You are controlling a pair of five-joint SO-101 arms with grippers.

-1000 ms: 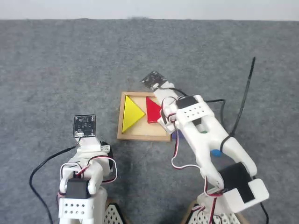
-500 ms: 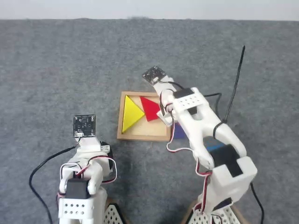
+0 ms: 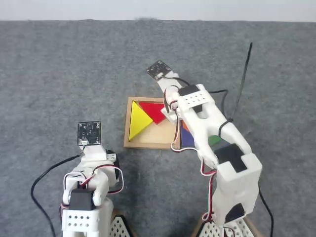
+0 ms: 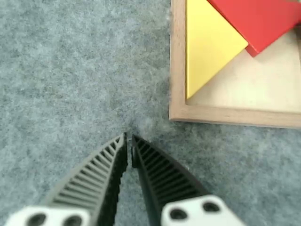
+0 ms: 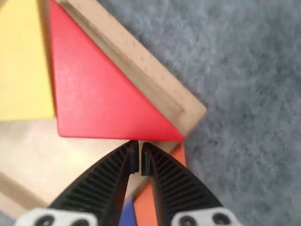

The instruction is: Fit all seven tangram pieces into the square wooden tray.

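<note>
High view: one tray, one yellow triangle, one red triangle; left pincer, right pincer closed, empty.

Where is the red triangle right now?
In the high view, the red triangle piece lies in the square wooden tray along its far edge, right of the yellow triangle piece, by the right claw.

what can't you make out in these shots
High view: the right arm covers the right side of the tray; the blue piece, orange piece and green piece show as slivers, shapes unclear.
Right wrist view: the fingers hide most of the orange piece and blue piece; whether they lie in the tray is unclear.
Left wrist view: the frame edge cuts off the tray and red triangle.
</note>
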